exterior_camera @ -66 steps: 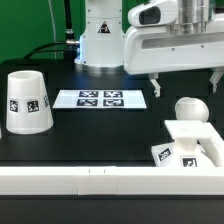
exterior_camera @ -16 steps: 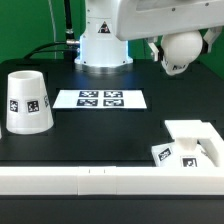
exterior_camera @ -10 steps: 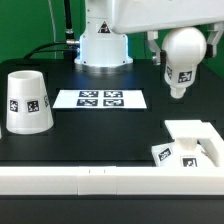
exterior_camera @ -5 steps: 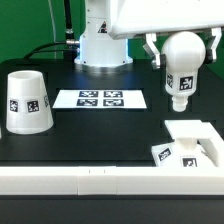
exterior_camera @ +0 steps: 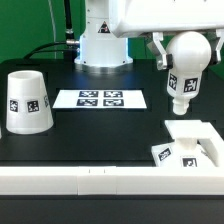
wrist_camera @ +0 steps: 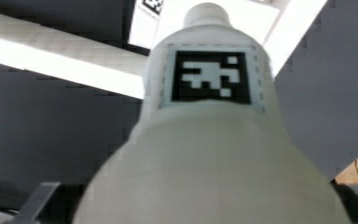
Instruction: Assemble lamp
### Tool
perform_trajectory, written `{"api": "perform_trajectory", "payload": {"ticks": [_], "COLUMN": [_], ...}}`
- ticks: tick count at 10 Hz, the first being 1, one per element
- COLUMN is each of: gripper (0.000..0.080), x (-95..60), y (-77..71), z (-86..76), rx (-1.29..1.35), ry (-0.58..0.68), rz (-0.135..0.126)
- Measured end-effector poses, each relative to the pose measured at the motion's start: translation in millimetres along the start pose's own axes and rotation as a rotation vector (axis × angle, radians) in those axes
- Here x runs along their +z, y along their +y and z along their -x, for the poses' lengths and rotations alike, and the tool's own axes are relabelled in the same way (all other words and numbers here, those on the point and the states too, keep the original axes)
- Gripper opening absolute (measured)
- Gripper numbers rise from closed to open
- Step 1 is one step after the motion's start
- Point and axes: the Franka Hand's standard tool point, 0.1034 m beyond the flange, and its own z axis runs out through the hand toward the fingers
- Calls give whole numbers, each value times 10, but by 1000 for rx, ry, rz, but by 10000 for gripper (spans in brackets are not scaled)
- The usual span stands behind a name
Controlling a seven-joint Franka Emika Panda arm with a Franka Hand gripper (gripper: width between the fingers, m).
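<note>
My gripper (exterior_camera: 186, 50) is shut on the round bulb (exterior_camera: 188, 58) and holds it in the air, stem pointing down, above the flat square base (exterior_camera: 192, 141) at the exterior view's right. The stem's tip hangs a short way over the base, apart from it. In the wrist view the bulb (wrist_camera: 208, 130) fills the picture, its square tag facing the camera; dark fingers (wrist_camera: 46, 200) show at its sides. The tapered shade (exterior_camera: 26, 101) stands alone at the exterior view's left, open end up.
The marker board (exterior_camera: 100, 99) lies flat on the black table (exterior_camera: 100, 140) between the shade and the base. The robot's white pedestal (exterior_camera: 103, 45) stands behind it. A white rail (exterior_camera: 80, 181) runs along the table's near edge.
The bulb, first standing on the base, was lifted, turned stem-down and brought lower toward the base. In the last half second it has shifted slightly right and down.
</note>
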Motion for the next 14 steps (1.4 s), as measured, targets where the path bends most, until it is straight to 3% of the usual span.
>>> {"api": "perform_trajectory", "payload": {"ticks": [2,4,6,14], "gripper": [577,577,577,577], "x": [13,77,89,194], "y": [-1,-82,-27,-46], "z": [6,-101,-69,-55], "rx": [-3,-110,-91,-90], "ry": [0,47,78,67], "rz": [0,10,20,13]}}
